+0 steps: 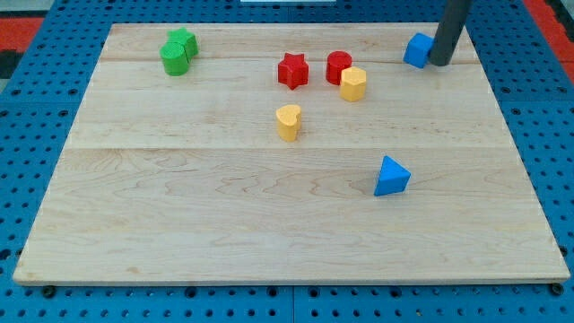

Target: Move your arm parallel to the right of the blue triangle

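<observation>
Blue triangle [391, 177] flat on board, lower right; my tip [439, 63] far above.

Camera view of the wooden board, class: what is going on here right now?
A dark rod is working over a wooden board scattered with coloured blocks. My tip rests at the view's top right, right beside a blue cube. The blue triangle it should line up with lies well below, toward the view's bottom, untouched. Green blocks, a red star, a red cylinder and two yellow blocks sit elsewhere.
</observation>
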Action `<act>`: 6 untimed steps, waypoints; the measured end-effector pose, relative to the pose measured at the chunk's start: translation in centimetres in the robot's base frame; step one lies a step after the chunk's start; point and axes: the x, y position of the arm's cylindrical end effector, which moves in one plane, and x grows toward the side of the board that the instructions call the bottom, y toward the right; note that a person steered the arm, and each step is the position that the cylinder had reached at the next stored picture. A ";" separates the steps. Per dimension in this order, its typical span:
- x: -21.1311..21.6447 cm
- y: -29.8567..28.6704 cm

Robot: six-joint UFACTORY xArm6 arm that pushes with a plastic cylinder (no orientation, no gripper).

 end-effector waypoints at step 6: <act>31.6 -8.5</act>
